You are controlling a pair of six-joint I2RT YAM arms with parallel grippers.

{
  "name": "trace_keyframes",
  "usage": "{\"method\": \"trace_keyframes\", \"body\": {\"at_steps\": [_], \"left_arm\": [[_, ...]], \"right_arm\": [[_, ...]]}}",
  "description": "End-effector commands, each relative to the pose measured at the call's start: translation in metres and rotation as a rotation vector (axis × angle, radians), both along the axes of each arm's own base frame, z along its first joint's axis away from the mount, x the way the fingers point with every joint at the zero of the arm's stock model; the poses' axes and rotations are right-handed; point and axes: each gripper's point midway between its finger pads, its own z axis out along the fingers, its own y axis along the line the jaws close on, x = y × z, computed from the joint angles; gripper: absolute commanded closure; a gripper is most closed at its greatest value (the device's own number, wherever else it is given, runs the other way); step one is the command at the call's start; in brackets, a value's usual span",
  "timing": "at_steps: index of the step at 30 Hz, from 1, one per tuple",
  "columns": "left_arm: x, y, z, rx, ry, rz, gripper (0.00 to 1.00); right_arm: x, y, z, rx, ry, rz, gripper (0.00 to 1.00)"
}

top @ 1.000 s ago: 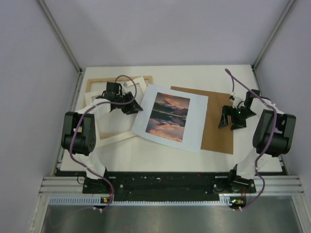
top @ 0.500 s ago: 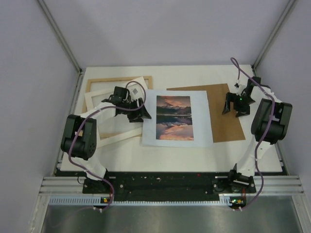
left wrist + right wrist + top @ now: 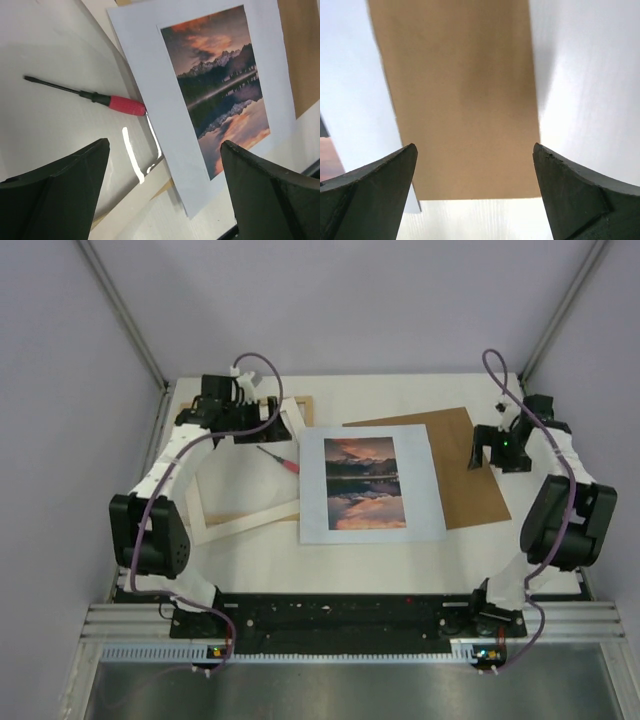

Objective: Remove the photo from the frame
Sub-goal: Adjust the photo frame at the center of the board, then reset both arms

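The photo (image 3: 370,485), a white sheet with an orange-and-blue mountain sunset, lies flat mid-table, its left edge over the frame's right side. The light-wood frame (image 3: 245,523) lies to its left. My left gripper (image 3: 262,415) hovers open over the frame's far right corner and holds nothing. In the left wrist view the photo (image 3: 220,85) and a strip of the frame (image 3: 150,185) show between its spread fingers (image 3: 75,190). Over the right edge of the brown backing board (image 3: 470,480), my right gripper (image 3: 495,455) is open and empty, with the board (image 3: 460,100) below it.
A red-handled screwdriver (image 3: 278,459) lies inside the frame opening, its handle end touching the photo's left edge (image 3: 115,102). The backing board lies partly under the photo's right side. Side walls close the table on the left and right.
My left gripper has let go of the photo, opened and drawn back to the far left. The photo has settled square and slid right. The screwdriver has come into view. The right gripper has moved back.
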Motion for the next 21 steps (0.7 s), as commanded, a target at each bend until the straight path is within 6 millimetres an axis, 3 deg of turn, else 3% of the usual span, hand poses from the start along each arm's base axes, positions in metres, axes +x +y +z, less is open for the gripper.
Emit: {"method": "trace_keyframes", "body": {"at_steps": [1, 6, 10, 14, 21], "left_arm": [[-0.002, 0.03, 0.101, 0.116, -0.351, -0.005, 0.01], [-0.018, 0.064, 0.158, 0.199, -0.557, 0.1, 0.01], [-0.041, 0.102, 0.168, 0.309, -0.718, 0.237, 0.01], [-0.06, 0.128, 0.179, 0.403, -0.792, 0.318, 0.01], [-0.116, 0.177, 0.213, 0.585, -0.924, 0.495, 0.01]], "right_arm": [[0.012, -0.007, 0.12, -0.113, -0.351, -0.013, 0.01], [-0.006, 0.013, 0.218, -0.12, -0.696, 0.022, 0.01], [-0.031, 0.028, 0.275, -0.138, -0.961, 0.047, 0.01], [-0.061, 0.041, 0.301, -0.152, -1.138, 0.06, 0.01], [-0.085, 0.045, 0.324, -0.11, -1.23, -0.025, 0.01]]}}
